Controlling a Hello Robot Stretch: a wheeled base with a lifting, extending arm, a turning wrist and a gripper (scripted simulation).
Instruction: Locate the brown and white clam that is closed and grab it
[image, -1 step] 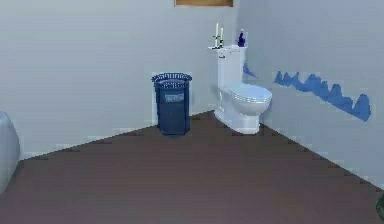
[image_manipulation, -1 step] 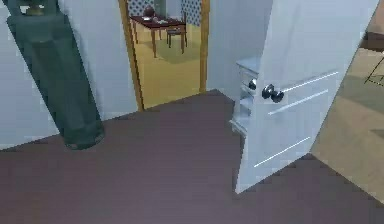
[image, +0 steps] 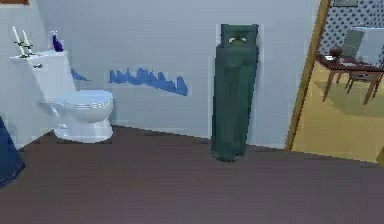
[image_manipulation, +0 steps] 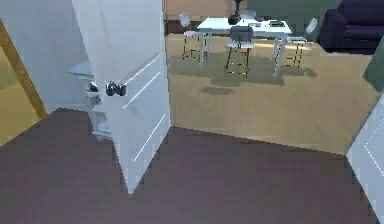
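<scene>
Clam, brown and white and closed: its place could not be told from these two views, so it still had to be searched for.

In the forward view a white toilet (image: 82, 112) stood at the left against the far wall. Its tank carried two pale candles (image: 20, 40) and a small dark blue bottle (image: 57, 42). A tall dark green cylinder (image: 235, 95) stood upright right of the middle. Through the doorway at the far right a brown surface (image: 345, 68) carried something pale.

In the arm side view a white door (image_manipulation: 125, 80) with a dark knob (image_manipulation: 115, 89) stood ajar at the left. Far beyond it was a white surface (image_manipulation: 245, 27) ringed by chairs, with a dark sofa (image_manipulation: 360, 25) at the far right. Those two surfaces looked the likeliest spots to check.

Whether the hand was spread or pressed together could not be told.

As for handling, a closed clam would probably be light and stiff, with smooth domed shells that could slip out of a grip and thin edges that might chip. The best hold seemed to be across the two shells at the broadest part, fingers on the flatter flanks and away from the hinge, with gentle pressure.
</scene>
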